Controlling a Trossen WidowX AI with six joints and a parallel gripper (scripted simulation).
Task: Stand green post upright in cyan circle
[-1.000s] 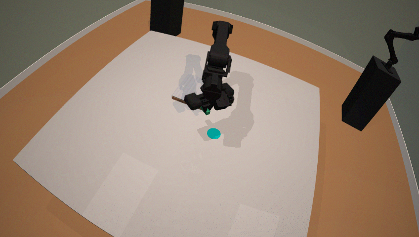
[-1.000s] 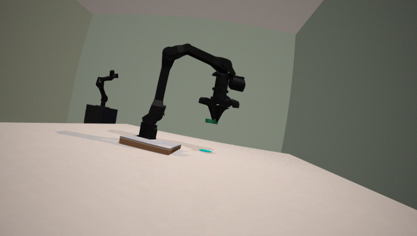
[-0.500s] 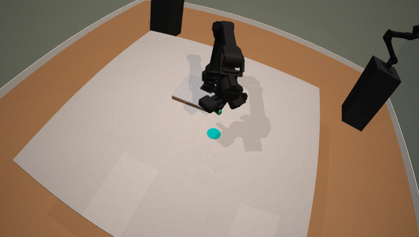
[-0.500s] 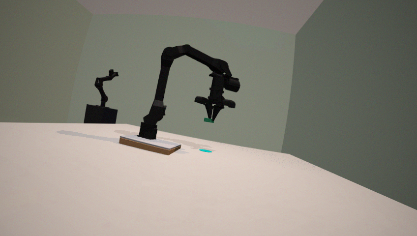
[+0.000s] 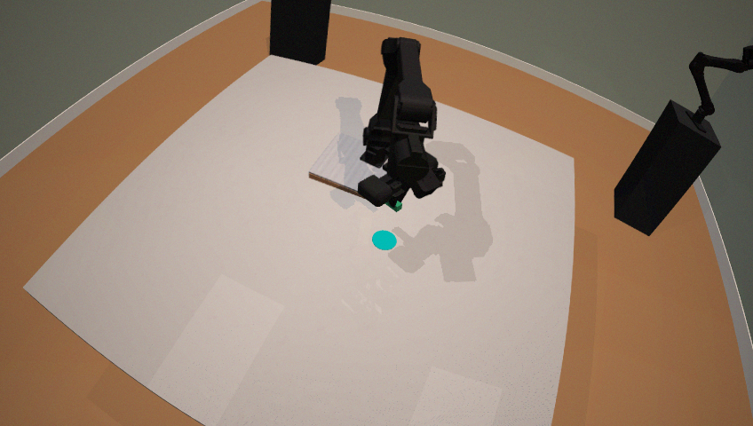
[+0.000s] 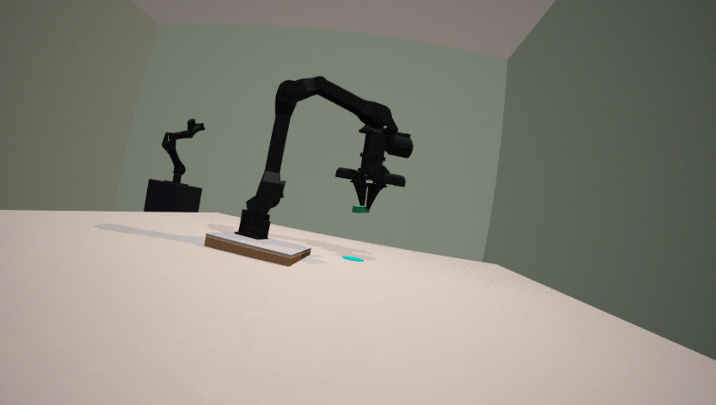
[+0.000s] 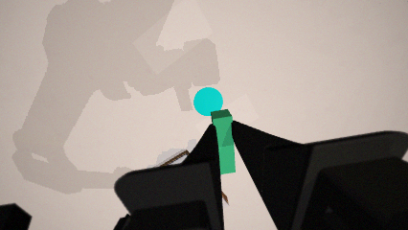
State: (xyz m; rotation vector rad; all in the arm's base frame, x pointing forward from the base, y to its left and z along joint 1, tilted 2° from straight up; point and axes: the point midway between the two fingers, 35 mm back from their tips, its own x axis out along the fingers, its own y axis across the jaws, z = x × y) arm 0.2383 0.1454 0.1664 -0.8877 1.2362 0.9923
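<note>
One green post [image 5: 396,206] [image 6: 360,209] [image 7: 225,144] pinched in gripper [image 5: 395,199] [image 6: 366,207] [image 7: 221,126], held level above table [image 5: 264,210] [image 6: 301,326] [image 7: 311,62]; cyan circle [image 5: 384,240] [image 6: 352,258] [image 7: 208,102] bare, unlettered.

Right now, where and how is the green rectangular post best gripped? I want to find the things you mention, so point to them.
Across its narrow width, fingers coming from above, as the black parallel-jaw gripper [image 5: 395,202] [image 6: 366,207] [image 7: 221,126] holds the green rectangular post [image 5: 397,206] [image 6: 360,209] [image 7: 227,155]. It lies level and long, so its opposed long sides probably suit the fingers best.
</note>
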